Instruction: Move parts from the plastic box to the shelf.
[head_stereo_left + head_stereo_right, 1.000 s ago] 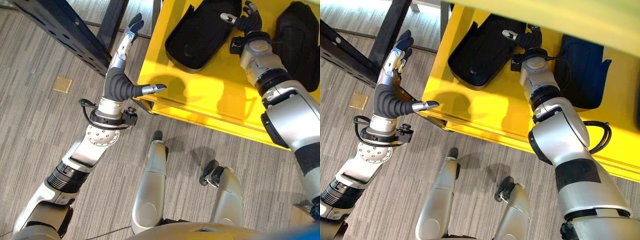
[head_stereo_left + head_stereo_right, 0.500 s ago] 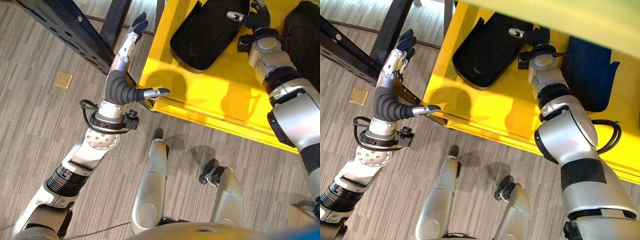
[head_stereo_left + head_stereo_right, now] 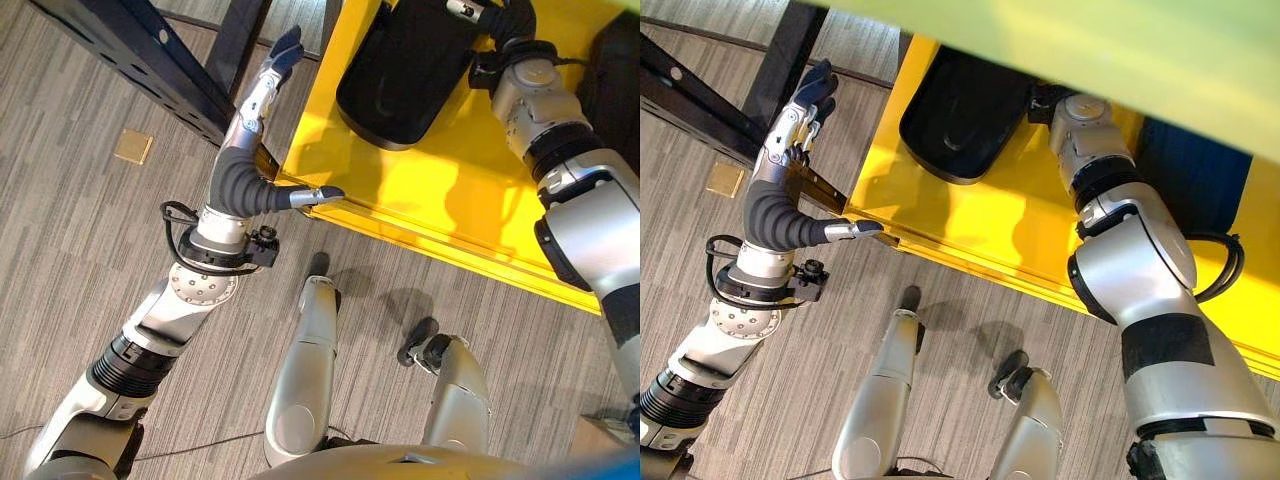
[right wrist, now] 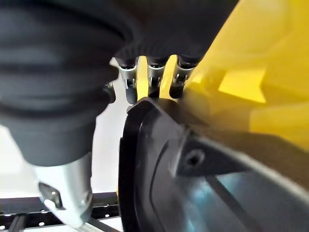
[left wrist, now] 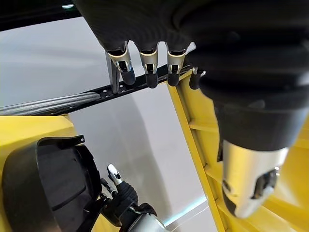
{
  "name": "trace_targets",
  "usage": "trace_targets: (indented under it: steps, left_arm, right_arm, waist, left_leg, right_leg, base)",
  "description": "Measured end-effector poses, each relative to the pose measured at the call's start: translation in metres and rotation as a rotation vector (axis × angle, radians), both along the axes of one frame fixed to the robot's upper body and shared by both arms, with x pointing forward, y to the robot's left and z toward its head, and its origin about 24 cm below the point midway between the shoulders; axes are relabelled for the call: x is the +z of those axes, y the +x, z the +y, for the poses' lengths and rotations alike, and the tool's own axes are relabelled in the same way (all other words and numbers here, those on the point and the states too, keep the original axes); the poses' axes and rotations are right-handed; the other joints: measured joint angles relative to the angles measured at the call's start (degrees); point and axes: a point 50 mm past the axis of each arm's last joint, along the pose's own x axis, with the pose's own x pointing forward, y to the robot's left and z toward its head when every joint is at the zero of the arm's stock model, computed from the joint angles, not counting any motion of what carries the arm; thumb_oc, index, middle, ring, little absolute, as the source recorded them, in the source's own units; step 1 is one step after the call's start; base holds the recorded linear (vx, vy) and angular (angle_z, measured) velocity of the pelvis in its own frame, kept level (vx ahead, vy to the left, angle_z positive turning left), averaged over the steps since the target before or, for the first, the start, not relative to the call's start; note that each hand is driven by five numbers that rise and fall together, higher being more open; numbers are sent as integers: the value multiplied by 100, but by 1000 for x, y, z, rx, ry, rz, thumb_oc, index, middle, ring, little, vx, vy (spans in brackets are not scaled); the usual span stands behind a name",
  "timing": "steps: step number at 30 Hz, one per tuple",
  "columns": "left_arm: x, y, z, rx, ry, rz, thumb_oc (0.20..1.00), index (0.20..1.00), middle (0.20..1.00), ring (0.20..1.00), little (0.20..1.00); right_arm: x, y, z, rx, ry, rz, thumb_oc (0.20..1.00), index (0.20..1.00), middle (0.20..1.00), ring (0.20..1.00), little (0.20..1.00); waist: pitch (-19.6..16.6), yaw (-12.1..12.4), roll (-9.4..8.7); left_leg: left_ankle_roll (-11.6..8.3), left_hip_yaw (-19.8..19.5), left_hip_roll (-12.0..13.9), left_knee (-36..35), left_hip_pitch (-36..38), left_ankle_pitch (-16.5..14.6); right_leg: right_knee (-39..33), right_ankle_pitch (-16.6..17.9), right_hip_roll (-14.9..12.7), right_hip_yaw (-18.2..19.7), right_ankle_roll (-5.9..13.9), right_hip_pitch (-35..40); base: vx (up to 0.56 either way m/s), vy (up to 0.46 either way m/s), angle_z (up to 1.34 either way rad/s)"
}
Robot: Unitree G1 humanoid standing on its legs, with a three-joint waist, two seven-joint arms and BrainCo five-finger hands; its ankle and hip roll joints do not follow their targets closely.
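A yellow shelf on a dark metal frame holds a large black moulded part (image 3: 400, 70). My right hand (image 3: 505, 25) is at that part's far edge. In the right wrist view its fingers (image 4: 154, 79) lie fairly straight against the part's rim (image 4: 140, 145), and its thumb (image 4: 63, 193) stands apart from it. A second dark part (image 3: 615, 60) lies on the shelf to the right of my right arm. My left hand (image 3: 240, 180) hovers open at the shelf's near left corner, its thumb over the rim, holding nothing.
The shelf's dark metal frame (image 3: 130, 50) runs along the floor left of it, close behind my left hand's fingertips. A small tan square (image 3: 132, 146) lies on the carpet farther left. A pale yellow band (image 3: 1090, 50) covers the top of the right eye view.
The camera has shifted. My right hand has reached farther over the black part toward its far edge, and the part has turned slightly. My left hand stays at the shelf corner.
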Motion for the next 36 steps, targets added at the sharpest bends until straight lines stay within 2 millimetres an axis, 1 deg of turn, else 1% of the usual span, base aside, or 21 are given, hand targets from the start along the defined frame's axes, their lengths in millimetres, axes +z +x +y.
trace_targets:
  steps: [6,8,15,16,20,24,28,31,34,36]
  left_arm:
    - [1,-1,-2,-10,3,-7,1000,1000,1000,1000,1000]
    - [2,-1,-5,-26,8,-10,1000,1000,1000,1000,1000]
    - [2,-2,-6,-33,8,-10,1000,1000,1000,1000,1000]
    - [2,-2,-6,-33,8,-10,1000,1000,1000,1000,1000]
    - [1,-3,-6,-35,8,-10,1000,1000,1000,1000,1000]
    - [0,-4,-6,-39,13,-9,1000,1000,1000,1000,1000]
    - [1,-6,-4,-38,39,-14,1000,1000,1000,1000,1000]
    - [1,-6,-3,-36,51,-15,1000,1000,1000,1000,1000]
    - [1,-6,-2,-29,62,-12,1000,1000,1000,1000,1000]
    - [2,-6,0,-21,73,-15,1000,1000,1000,1000,1000]
  right_arm:
    - [2,0,1,9,30,-17,1000,1000,1000,1000,1000]
    - [5,-1,3,19,30,-32,1000,1000,1000,1000,1000]
    - [4,0,15,71,40,-32,1000,1000,1000,1000,1000]
    - [2,0,21,87,38,-27,1000,1000,1000,1000,1000]
    - [0,1,32,112,38,-19,1000,1000,1000,1000,1000]
    - [-1,1,36,122,37,-19,1000,1000,1000,1000,1000]
    - [6,0,39,131,32,-36,1000,1000,1000,1000,1000]
    - [19,-3,42,146,24,-74,1000,1000,1000,1000,1000]
    - [28,-7,42,152,3,-115,1000,1000,1000,1000,1000]
    - [31,-8,40,143,-18,-129,1000,1000,1000,1000,1000]
  waist:
    - [-1,49,1]
    - [-2,139,3]
    - [-2,142,3]
    - [-2,135,3]
    - [-2,139,3]
    - [-2,132,3]
    - [-1,129,2]
    - [-1,114,2]
    - [-1,71,-1]
    - [-2,-15,-13]
  left_leg:
    - [-16,-46,-4,-78,-18,45]
    - [-36,-69,-4,-143,-15,76]
    - [-35,-77,-7,-97,-15,77]
    - [-35,-81,-7,-85,-16,77]
    - [-33,-95,-8,-96,-11,97]
    - [-38,-139,-13,-101,-8,101]
    - [-49,-171,-14,-136,-16,120]
    - [-48,-172,-14,-123,-16,121]
    - [-48,-174,-2,-77,5,121]
    - [-44,-180,15,-72,47,124]
  right_leg:
    - [-16,-7,-1,-70,-12,2]
    - [-44,-10,2,-107,-18,5]
    - [-29,-10,0,-117,-19,21]
    - [-19,-9,0,-114,-21,24]
    - [-10,-8,7,-118,-19,35]
    - [-29,-8,15,-170,-20,92]
    - [-41,-9,13,-214,-23,96]
    - [-40,-8,12,-214,-22,97]
    - [-51,10,29,-212,-24,130]
    - [-94,43,53,-212,-25,176]
  base:
    - [16,1,4]
    - [11,13,5]
    - [-1,9,1]
    - [-31,20,-1]
    - [-31,2,1]
    - [-15,-6,3]
    - [-7,4,3]
    - [0,0,0]
    - [-28,4,-2]
    - [-24,1,-2]
